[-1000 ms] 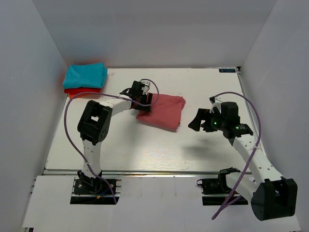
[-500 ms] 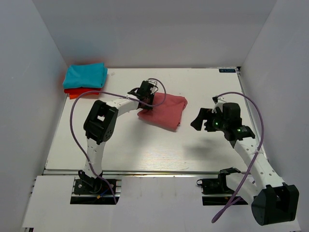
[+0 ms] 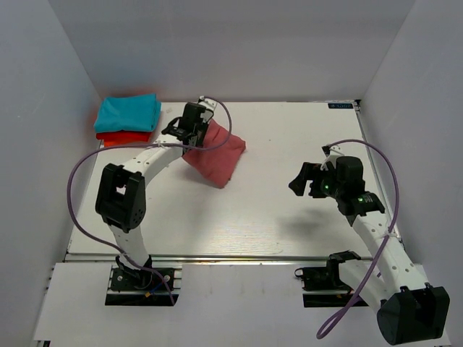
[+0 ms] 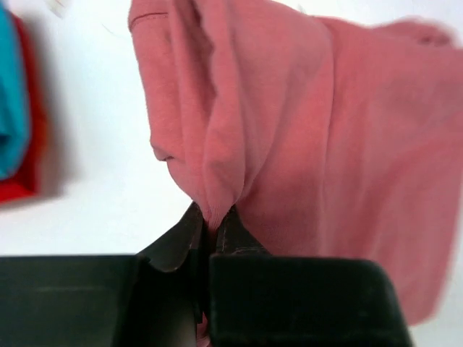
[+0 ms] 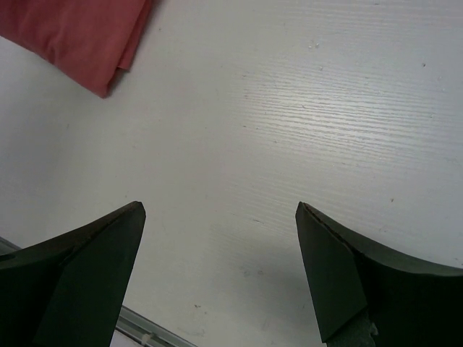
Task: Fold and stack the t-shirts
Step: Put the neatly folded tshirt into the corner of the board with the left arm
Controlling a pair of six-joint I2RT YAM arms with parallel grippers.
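Note:
The folded salmon-pink t-shirt (image 3: 215,155) hangs from my left gripper (image 3: 194,130), which is shut on its left edge and holds it off the table. Up close, the pink cloth (image 4: 304,130) is pinched between the two black fingers (image 4: 181,238). A turquoise t-shirt (image 3: 129,112) lies folded on top of an orange-red one (image 3: 121,136) at the table's back left corner. Both also show at the left edge of the left wrist view, turquoise (image 4: 11,108) over red (image 4: 22,184). My right gripper (image 3: 302,179) hovers open over bare table at the right, with a corner of the pink t-shirt (image 5: 79,36) far ahead of it.
White walls enclose the table (image 3: 289,137) on the left, back and right. A metal rail (image 3: 231,256) runs along the near edge. Purple cables loop off both arms.
My left gripper closed on the pink t-shirt's left edge and carried it up and to the left, toward the stacked shirts. The right arm drew back slightly and stays open.

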